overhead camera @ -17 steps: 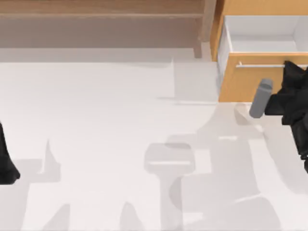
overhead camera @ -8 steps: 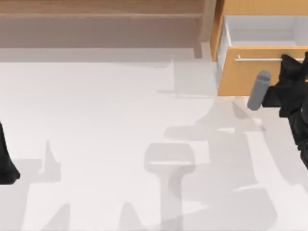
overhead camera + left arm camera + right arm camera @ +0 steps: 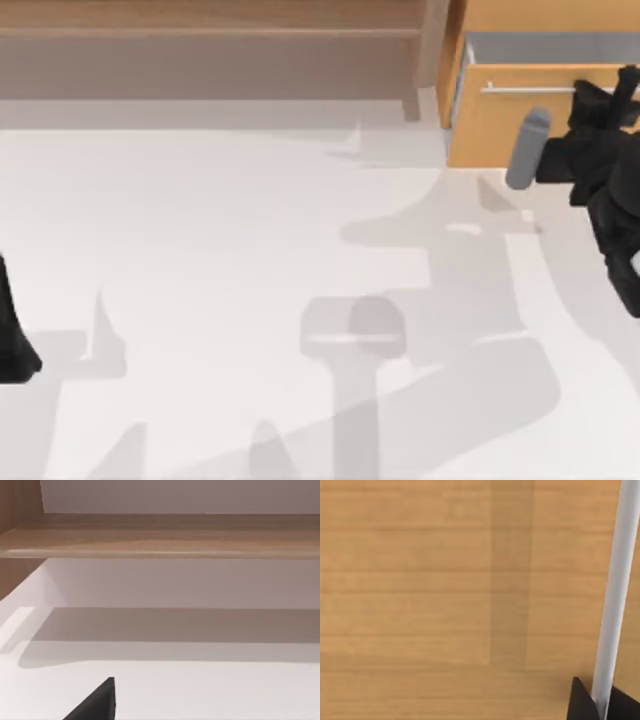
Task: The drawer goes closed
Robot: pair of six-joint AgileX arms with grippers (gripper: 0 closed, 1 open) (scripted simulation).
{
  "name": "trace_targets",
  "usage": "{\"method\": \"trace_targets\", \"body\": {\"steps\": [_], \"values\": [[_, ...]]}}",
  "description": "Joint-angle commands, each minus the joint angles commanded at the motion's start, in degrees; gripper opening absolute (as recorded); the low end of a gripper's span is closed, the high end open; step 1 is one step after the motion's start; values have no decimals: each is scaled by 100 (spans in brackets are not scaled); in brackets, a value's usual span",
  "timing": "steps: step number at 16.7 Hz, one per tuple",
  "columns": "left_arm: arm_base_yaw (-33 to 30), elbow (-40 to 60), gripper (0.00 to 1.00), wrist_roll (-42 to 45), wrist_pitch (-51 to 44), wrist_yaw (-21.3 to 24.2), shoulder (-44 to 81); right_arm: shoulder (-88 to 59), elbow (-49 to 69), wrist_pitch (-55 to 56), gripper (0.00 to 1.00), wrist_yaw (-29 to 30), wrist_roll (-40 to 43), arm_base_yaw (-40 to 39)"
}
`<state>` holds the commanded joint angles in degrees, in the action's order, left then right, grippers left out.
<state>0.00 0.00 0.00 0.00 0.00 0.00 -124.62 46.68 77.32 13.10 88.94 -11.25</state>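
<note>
Drawer (image 3: 510, 125) slightly open, nothing visible inside | right pincer (image 3: 600, 100) at handle (image 3: 525, 89), grip unclear

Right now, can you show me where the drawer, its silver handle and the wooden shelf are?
drawer (image 3: 490, 135): top view, on the orange-tan front panel.
silver handle (image 3: 616, 605): right wrist view, midway along the pale bar.
wooden shelf (image 3: 160, 542): left wrist view, on the board's front edge.
</note>
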Motion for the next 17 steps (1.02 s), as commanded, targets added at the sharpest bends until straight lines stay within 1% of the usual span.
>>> {"method": "trace_targets", "body": {"steps": [6,14,17], "values": [[0,0,100,0,0,0,0,-13,78,-46,0,-5,-12,-12],[0,0,100,0,0,0,0,-605,1399,-789,0,-152,-5,149],[0,0,100,0,0,0,0,-723,1655,-939,0,-181,-5,180]]}}
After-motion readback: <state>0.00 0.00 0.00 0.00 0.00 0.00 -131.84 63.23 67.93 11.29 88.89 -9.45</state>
